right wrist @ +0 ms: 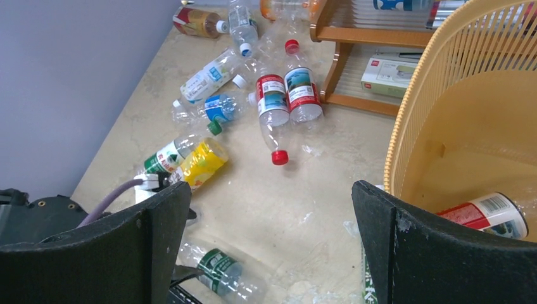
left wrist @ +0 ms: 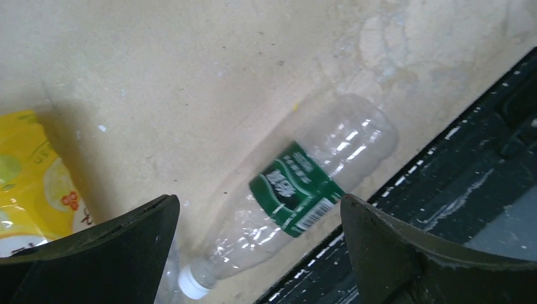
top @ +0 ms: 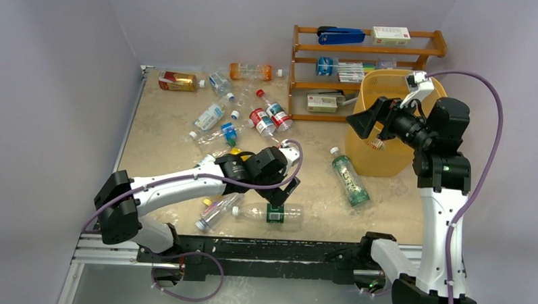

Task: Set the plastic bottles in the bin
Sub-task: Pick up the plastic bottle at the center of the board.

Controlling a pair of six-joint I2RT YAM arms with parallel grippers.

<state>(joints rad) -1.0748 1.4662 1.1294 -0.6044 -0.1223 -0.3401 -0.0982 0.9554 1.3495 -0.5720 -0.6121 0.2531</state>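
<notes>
My left gripper (top: 283, 196) is open, its jaws wide apart over a clear bottle with a green label (top: 272, 216) lying near the table's front edge. In the left wrist view the gripper (left wrist: 258, 202) straddles this bottle (left wrist: 297, 190), white cap toward the camera. My right gripper (top: 366, 123) is open and empty, raised by the left rim of the yellow-orange bin (top: 387, 163). The bin (right wrist: 443, 126) holds a red-labelled bottle (right wrist: 491, 214). Another green-labelled bottle (top: 350, 178) lies left of the bin. Several bottles (top: 264, 118) lie scattered at the back.
A yellow bottle (left wrist: 31, 183) lies left of my left gripper. A brown wooden shelf rack (top: 364, 61) with a blue stapler (top: 341, 36) and white boxes stands behind the bin. The black front rail (top: 269, 250) runs just beside the straddled bottle. A grey wall borders the left.
</notes>
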